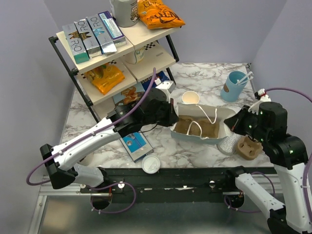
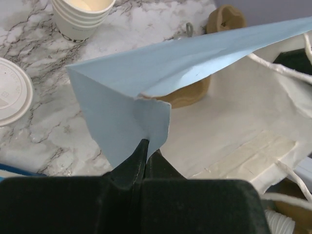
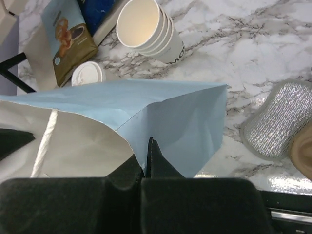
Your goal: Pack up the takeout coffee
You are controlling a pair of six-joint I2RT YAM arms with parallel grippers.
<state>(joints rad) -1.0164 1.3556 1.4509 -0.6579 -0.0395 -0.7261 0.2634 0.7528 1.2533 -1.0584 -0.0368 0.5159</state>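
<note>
The takeout coffee [image 1: 165, 86], a small cream cup with a white sip lid, stands on the marble by the shelf's foot, outside the bag. It also shows in the right wrist view [image 3: 87, 74], and its lid sits at the left edge of the left wrist view [image 2: 9, 97]. A light-blue paper bag [image 1: 214, 114] lies open mid-table with a brown cardboard carrier [image 1: 195, 127] inside. My left gripper [image 1: 171, 118] [image 2: 146, 146] is shut on the bag's left rim. My right gripper [image 1: 235, 126] [image 3: 150, 146] is shut on its right rim.
A stack of lidless cups [image 1: 191, 98] stands just behind the bag. A loose flat lid [image 1: 151, 164] lies at the front edge. A silver sponge [image 1: 228, 145] and a brown piece [image 1: 248, 146] lie right of the bag. A blue cup [image 1: 235, 86] stands back right, the snack shelf [image 1: 122, 48] back left.
</note>
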